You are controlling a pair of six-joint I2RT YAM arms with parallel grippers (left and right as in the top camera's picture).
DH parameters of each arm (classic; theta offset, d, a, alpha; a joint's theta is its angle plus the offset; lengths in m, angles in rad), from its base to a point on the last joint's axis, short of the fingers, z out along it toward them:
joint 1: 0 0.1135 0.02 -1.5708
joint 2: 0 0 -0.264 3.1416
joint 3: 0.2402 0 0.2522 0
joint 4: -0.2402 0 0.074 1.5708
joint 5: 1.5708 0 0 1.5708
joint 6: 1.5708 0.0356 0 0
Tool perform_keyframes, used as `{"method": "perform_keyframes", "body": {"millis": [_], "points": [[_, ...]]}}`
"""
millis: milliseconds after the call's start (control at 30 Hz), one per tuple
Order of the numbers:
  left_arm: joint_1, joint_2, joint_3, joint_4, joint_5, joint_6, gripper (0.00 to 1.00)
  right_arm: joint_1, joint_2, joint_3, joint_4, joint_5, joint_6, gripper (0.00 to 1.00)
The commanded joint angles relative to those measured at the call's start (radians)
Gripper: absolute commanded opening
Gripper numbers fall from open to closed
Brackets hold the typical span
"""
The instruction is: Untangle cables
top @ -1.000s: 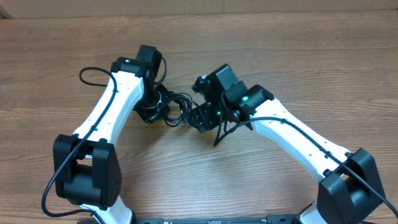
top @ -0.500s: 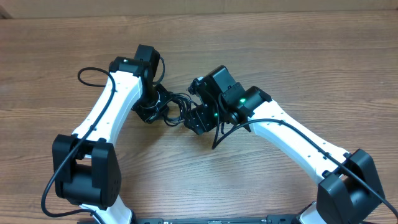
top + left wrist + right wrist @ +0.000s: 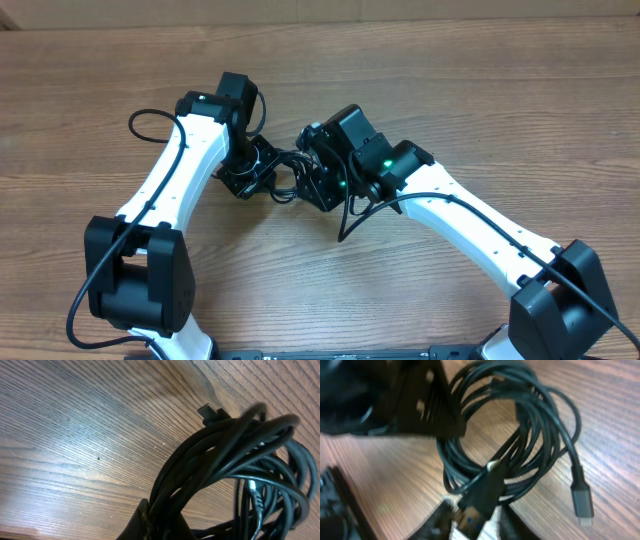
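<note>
Black glossy cables (image 3: 540, 420) coil above the grained wooden table (image 3: 75, 435); left tool (image 3: 244, 172) pinches them, right tool (image 3: 476, 521) straddles a plug (image 3: 479, 494), grip unclear.

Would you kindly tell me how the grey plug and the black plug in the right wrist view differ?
The grey plug is smaller and hangs above the table, outside the coil of cables. The black plug is longer and lies across the coil, between the right fingers. Both have metal tips and end black cords.
</note>
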State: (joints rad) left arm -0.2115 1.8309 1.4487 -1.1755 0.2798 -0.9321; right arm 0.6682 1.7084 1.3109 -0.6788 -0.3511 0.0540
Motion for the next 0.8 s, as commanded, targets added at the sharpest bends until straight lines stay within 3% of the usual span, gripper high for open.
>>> {"method": "perform_keyframes", "body": {"millis": [0,200,600,767], "points": [[0.0,-0.006,0.022,-0.003,0.033,0.035,0.04,0.004,-0.014,0.024,0.014,0.039,0.0,0.18],[0.0,-0.006,0.022,0.01,0.103,0.105,0.04,0.004,-0.012,0.024,0.029,0.082,0.0,0.04],[0.0,-0.006,0.022,0.086,0.412,0.449,0.04,0.004,-0.011,0.024,0.068,0.082,0.001,0.04],[0.009,-0.006,0.022,0.083,0.452,0.492,0.04,0.0,-0.008,0.024,0.06,0.082,0.005,0.04]]}}
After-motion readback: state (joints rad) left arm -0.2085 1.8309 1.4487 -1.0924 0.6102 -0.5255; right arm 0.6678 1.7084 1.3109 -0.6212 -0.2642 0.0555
